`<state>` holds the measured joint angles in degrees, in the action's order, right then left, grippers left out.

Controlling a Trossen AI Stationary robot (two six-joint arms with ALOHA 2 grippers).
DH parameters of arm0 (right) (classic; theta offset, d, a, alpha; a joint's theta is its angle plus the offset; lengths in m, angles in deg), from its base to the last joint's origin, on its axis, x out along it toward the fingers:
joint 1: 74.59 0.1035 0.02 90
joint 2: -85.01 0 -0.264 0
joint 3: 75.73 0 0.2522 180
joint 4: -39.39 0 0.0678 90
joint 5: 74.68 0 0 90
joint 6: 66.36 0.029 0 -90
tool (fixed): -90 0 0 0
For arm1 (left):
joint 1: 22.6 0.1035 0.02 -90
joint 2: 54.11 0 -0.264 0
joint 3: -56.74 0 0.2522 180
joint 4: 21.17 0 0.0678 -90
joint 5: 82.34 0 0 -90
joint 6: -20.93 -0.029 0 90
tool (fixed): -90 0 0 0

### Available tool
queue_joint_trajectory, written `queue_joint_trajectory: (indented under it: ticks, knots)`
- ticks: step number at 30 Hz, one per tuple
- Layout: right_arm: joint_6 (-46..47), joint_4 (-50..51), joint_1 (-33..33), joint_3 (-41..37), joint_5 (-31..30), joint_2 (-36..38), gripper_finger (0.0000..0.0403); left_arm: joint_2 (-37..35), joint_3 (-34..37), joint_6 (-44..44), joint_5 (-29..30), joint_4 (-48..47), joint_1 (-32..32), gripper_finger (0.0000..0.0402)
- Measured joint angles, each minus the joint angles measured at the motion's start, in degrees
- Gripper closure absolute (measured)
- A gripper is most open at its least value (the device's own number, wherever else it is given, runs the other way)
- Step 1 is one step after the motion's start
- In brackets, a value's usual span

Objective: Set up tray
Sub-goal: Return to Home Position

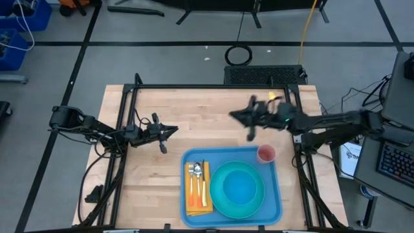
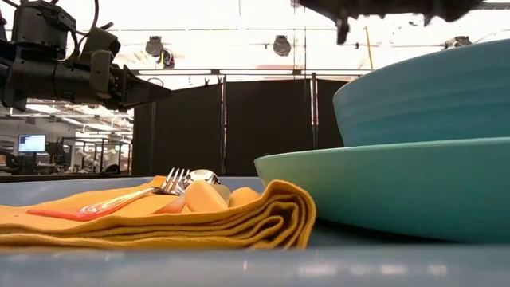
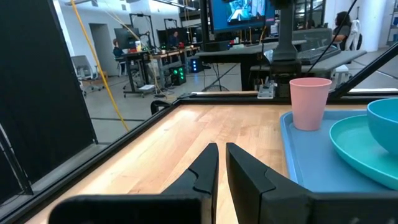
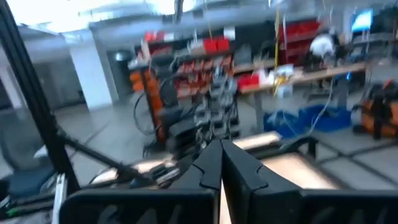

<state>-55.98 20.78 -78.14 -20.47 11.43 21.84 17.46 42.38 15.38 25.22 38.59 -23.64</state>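
Observation:
The blue tray [image 1: 191,159] lies at the near middle of the wooden table. On it rest a turquoise plate [image 1: 223,194] with a turquoise bowl [image 1: 240,187] in it, a folded orange napkin [image 1: 197,204] carrying a fork [image 2: 151,193] and other cutlery, and an upright pink cup [image 1: 266,154] in the far right corner. My left gripper [image 1: 174,131] hovers level over bare wood left of the tray, shut and holding nothing. My right gripper [image 1: 234,115] is in the air beyond the tray's far edge, shut and holding nothing; it is blurred.
A black frame rail [image 1: 207,86] runs around the table's edges. Bare wood [image 1: 194,113] lies between the tray's far edge and the far rail, and left of the tray. In the left wrist view the cup [image 3: 310,102] stands ahead of the fingers, on the tray [image 3: 292,155].

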Motion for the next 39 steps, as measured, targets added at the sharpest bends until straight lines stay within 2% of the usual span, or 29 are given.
queue_joint_trajectory:
  ticks: [5, 7, 10, 12, 17, 20, 29, 39]
  knots:
    - [5.4, -5.0, -11.4, -10.1, 14.4, 9.0, 0.0403, 0.0, 0.0, 0.0, 0.0, 0.0, 0.0, 0.0364]
    - [8.0, -5.1, -14.1, -12.6, 16.2, 11.1, 0.0403, 0.0, 0.0, 0.0, 0.0, 0.0, 0.0, 0.0364]
    - [5.0, -5.1, -15.5, -15.5, 16.0, 12.8, 0.0403, 0.0, 0.0, 0.0, 0.0, 0.0, 0.0, 0.0364]
    - [2.2, -4.3, -15.6, -17.7, 14.8, 14.0, 0.0403, 0.0, 0.0, 0.0, 0.0, 0.0, 0.0, 0.0364]
    - [0.8, -2.9, -13.3, -25.4, -1.5, 17.1, 0.0403, 0.0, 0.0, 0.0, 0.0, 0.0, 0.0, 0.0364]
    - [-1.1, -3.5, -11.4, -29.8, -5.6, 19.5, 0.0403, 0.0, 0.0, 0.0, 0.0, 0.0, 0.0, 0.0364]
    - [-5.3, -9.3, -10.6, -39.0, -4.5, 27.6, 0.0403, 0.0, 0.0, 0.0, 0.0, 0.0, 0.0, 0.0364]
    - [-5.7, -1.6, -10.6, -40.4, -3.5, 31.9, 0.0403, 0.0, 0.0, 0.0, 0.0, 0.0, 0.0, 0.0364]
